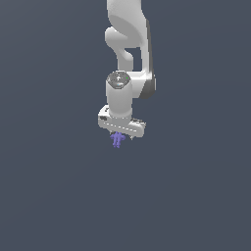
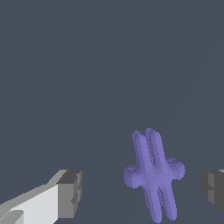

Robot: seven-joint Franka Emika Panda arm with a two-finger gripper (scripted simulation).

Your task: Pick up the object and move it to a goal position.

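Observation:
The object (image 1: 117, 140) is a tiny purple-blue piece with short stubby prongs, seen in the exterior view just under the white hand of the arm. My gripper (image 1: 120, 135) points straight down over it. In the wrist view the object (image 2: 153, 175) lies between the two grey fingertips (image 2: 70, 193), with a visible gap on each side of it. It sits closer to one fingertip than to the other. My gripper (image 2: 141, 190) is open and neither pad touches the object.
A plain dark grey-blue floor (image 1: 59, 196) spreads all around. The white arm (image 1: 128, 44) rises behind and above the hand. No goal marker shows in either view.

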